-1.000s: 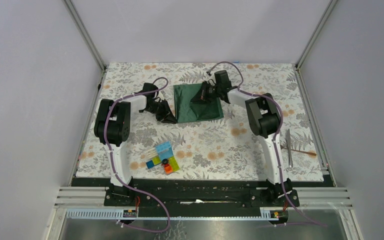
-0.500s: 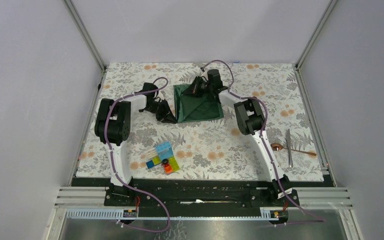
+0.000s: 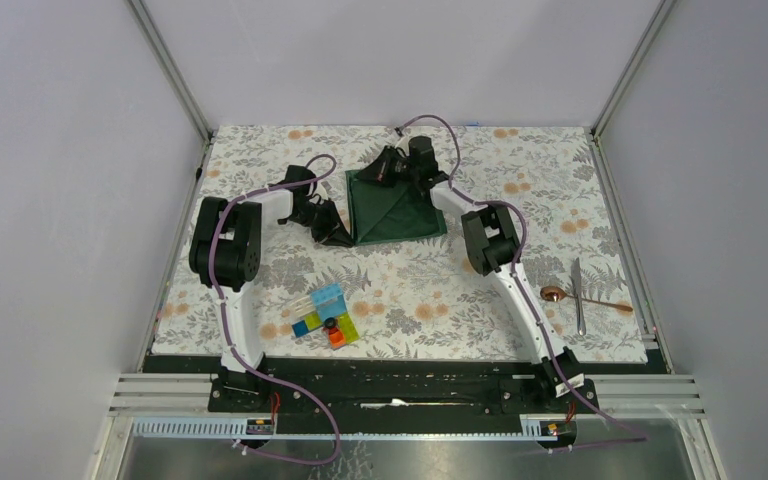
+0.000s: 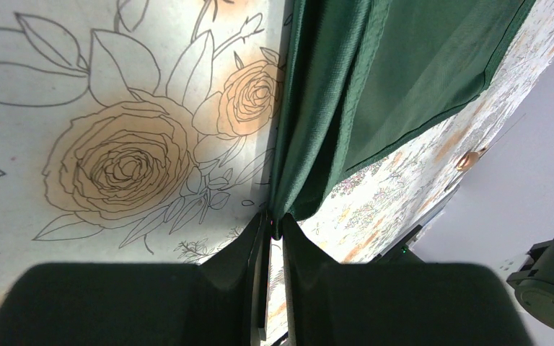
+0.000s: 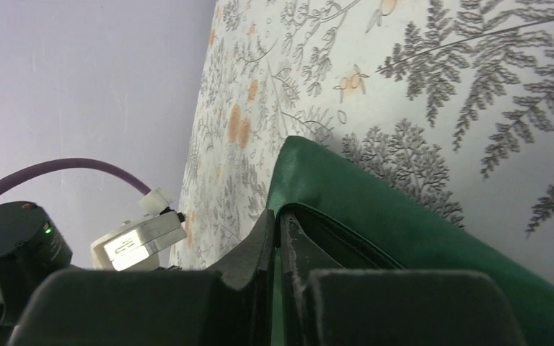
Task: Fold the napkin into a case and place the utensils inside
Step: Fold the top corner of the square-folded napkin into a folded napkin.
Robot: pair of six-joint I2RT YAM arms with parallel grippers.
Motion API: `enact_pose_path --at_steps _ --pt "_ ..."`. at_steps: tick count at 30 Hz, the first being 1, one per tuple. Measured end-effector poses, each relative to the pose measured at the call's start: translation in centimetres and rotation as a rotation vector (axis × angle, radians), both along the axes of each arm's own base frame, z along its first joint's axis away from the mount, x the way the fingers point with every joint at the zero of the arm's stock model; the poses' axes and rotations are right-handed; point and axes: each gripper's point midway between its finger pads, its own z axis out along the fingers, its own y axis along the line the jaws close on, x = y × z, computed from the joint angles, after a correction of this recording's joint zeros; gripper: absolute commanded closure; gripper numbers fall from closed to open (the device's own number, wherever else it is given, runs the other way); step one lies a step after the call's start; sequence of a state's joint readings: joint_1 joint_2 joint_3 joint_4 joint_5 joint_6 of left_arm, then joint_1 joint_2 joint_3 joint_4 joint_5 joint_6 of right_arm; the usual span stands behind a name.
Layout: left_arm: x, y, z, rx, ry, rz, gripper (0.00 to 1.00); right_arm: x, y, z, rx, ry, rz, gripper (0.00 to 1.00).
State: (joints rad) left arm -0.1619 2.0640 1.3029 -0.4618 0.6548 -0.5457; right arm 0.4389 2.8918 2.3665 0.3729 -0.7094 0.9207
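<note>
Satiny green napkin [image 3: 400,212], creased diagonally, lies far-centre on the floral tabletop [image 3: 420,285]. The left tool [image 4: 275,225] pinches its bunched left corner tight; the right tool [image 5: 277,225] is clamped on its folded far edge.

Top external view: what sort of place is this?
Likely a lab robot test cell, not a dining room: plain grey walls and aluminium frame posts box in the table, and the left arm and right arm bolt to a metal rail.
</note>
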Motion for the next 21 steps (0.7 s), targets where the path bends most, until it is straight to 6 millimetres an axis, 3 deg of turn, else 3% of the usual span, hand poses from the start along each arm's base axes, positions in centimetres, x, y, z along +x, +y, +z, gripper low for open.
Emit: enact_pose_path --at_steps 8,21 --pt "0.0 0.0 0.0 0.000 -0.001 0.000 0.85 0.8 0.4 -0.4 0.006 -0.020 -0.030 1.00" --pt "0.1 0.1 0.0 0.001 -0.003 -0.001 0.82 1.5 1.3 0.8 0.014 -0.071 -0.057 1.00"
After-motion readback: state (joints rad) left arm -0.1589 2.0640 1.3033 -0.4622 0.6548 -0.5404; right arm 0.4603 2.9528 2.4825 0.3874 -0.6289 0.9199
